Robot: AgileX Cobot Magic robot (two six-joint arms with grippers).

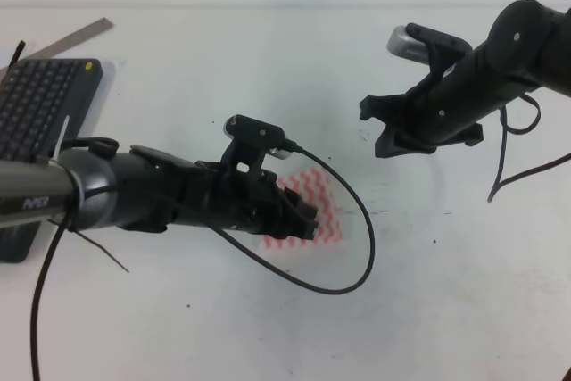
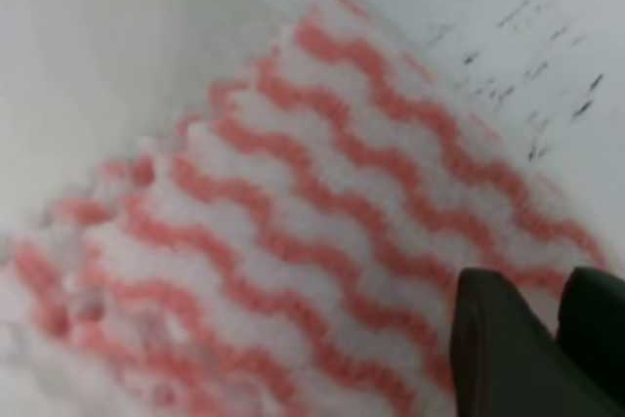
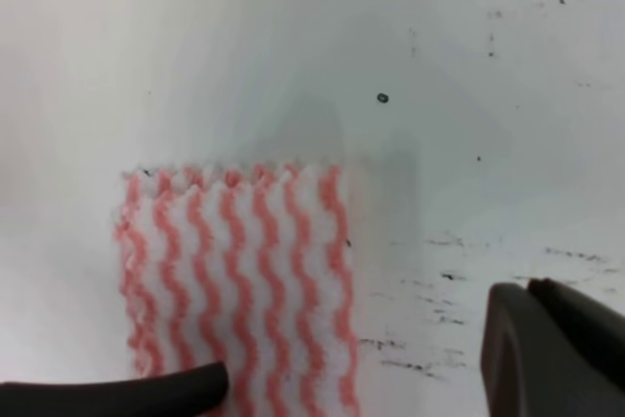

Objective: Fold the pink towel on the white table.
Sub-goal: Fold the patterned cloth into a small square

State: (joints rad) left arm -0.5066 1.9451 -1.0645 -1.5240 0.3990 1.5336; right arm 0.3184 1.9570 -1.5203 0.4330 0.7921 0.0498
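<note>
**Readable markings: one faint brand word**

The only lettering stands on the left arm (image 1: 53,198) in the exterior high view: a small pale word on the grey sleeve near the frame's left edge, apparently "PiPER", though too blurred to be sure. The keys of the dark keyboard (image 1: 40,104) carry no legible characters. Neither wrist view shows any text.

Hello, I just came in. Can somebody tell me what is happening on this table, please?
A two-armed robot is working on a small pink towel that lies on the white table. The left gripper is low over the towel, its fingers close together at the cloth's edge; whether they pinch it cannot be told. The right gripper hangs apart from the towel, above bare table, holding nothing. A dark keyboard sits at the far left, untouched.
</note>
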